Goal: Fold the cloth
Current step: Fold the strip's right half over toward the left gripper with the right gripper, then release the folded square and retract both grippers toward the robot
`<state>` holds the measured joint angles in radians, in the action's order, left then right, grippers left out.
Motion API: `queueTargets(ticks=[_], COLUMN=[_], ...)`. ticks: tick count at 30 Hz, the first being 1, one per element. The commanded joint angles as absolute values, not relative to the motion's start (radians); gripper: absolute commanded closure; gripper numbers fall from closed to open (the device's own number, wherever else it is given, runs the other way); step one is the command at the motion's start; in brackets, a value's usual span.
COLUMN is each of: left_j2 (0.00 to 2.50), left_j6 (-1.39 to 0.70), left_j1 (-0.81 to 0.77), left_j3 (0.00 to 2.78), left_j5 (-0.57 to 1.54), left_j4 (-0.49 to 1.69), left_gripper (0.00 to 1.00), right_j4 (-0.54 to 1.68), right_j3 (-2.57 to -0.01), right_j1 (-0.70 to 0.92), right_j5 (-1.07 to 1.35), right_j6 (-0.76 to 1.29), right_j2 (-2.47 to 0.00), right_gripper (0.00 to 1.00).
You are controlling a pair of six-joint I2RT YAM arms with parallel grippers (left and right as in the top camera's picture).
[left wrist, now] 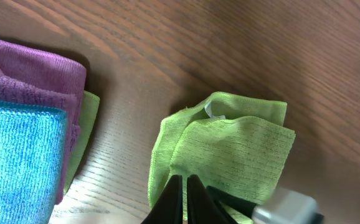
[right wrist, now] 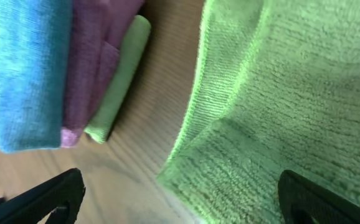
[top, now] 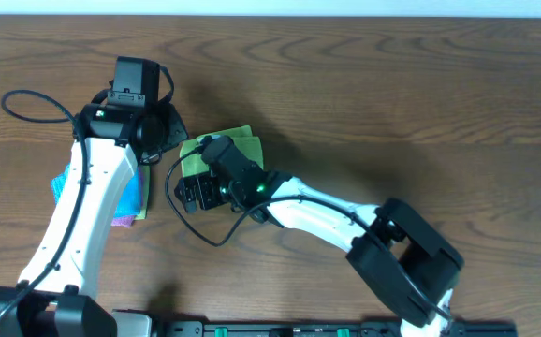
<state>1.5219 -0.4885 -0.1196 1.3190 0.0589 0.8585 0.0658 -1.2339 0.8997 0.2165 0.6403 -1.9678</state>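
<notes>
A: Logging left fingers first. State?
B: Clenched, tips almost together, just a thin slit. Parked over the near edge of the cloth; not pinching any fabric.
A: And right fingers?
B: Released, spread wide, straddling the cloth from close above.
A: Cloth position?
B: Folded into a lumpy rough square, lying on the bench just ahead of the left fingers, under and between the right fingers. White tag at the edge farthest from the left fingers.
A: Anything else worth noting?
B: Off to the left of both pairs: blue cloth on top of purple cloth, thin green fold underneath. Apart from the cloth, bare wood between.
</notes>
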Motion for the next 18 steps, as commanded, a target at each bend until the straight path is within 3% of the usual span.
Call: queueTargets(ticks=[1, 5, 14, 18], left_j2=[1.496, 1.465, 1.348, 1.298], left_j6=[-0.467, -0.467, -0.469, -0.479], left_j1=[-0.116, -0.116, -0.116, -0.116], left_j3=[1.344, 1.344, 1.344, 1.344], left_j5=[0.041, 0.036, -0.004, -0.004], left_j4=[0.868, 0.872, 0.898, 0.923], left_gripper=[0.94, 0.89, 0.34, 0.22], right_j4=[0.073, 0.143, 0.507, 0.713], right_j3=[-1.258, -1.258, -1.258, -1.253], right_j1=[0.878, 0.850, 0.710, 0.616], right_j5=[0.236, 0.218, 0.018, -0.065], right_j6=[0.618, 0.555, 0.330, 0.302], right_j2=[-1.873, -1.784, -1.489, -1.319], right_gripper=[0.01, 0.01, 0.01, 0.01])
